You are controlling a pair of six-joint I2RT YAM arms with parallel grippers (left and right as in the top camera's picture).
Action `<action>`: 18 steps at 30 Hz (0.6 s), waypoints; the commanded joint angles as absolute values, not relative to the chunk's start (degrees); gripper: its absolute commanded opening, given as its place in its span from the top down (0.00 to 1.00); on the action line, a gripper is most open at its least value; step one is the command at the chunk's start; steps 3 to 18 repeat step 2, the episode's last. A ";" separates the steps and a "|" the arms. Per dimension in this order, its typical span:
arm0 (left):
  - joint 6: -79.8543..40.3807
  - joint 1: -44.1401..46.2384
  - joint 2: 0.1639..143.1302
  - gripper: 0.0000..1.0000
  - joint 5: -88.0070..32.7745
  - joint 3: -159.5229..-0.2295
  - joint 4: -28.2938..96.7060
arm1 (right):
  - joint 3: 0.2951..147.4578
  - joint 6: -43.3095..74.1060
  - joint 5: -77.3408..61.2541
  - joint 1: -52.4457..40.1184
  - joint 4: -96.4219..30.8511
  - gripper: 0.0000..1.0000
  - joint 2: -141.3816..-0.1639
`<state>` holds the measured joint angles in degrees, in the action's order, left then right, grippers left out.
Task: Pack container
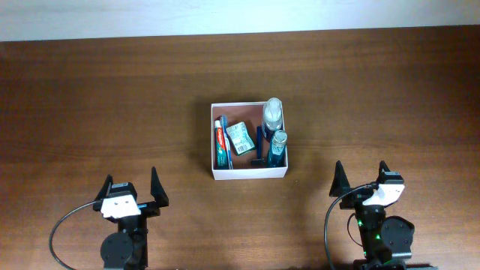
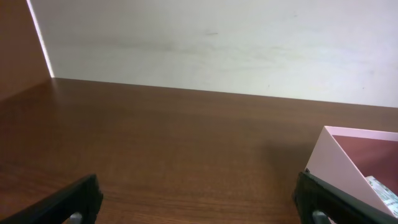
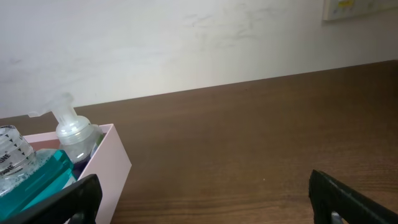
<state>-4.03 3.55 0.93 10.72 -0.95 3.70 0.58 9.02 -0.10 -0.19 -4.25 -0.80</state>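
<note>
Container: one container (image 1: pixel 248 173), a white box with a red-brown inside. It sits in the middle of the table (image 1: pixel 112 97).
Bottles: two, both standing up in the right side of the container. The clear bottle (image 1: pixel 272 112) has a white top and is in the far corner. The blue-green bottle (image 1: pixel 278 148) is just in front of it.
Tube: one toothpaste tube (image 1: pixel 220 144), lying along the left wall inside the container.
Packet: one small green-white packet (image 1: pixel 239 138), inside the container between the tube and the bottles.
Blue stick: one thin dark blue thing (image 1: pixel 259 147), just beside the blue-green bottle. I cannot tell what it is.
Around: brown table top lies between the container and both grippers. A white wall (image 2: pixel 217 50) stands behind the container, past the far table edge.
Left gripper: the left gripper (image 1: pixel 132 178) is on the near side, left of the container and well apart from it. Its fingers are spread wide and hold nothing.
Right gripper: the right gripper (image 1: pixel 361 168) is on the near side, right of the container and apart from it. Its fingers are spread wide too, and touch nothing.
</note>
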 commanded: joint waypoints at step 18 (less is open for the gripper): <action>-2.94 3.20 0.30 0.01 9.91 -0.54 3.77 | 0.32 8.99 0.21 0.08 -4.56 0.02 -0.21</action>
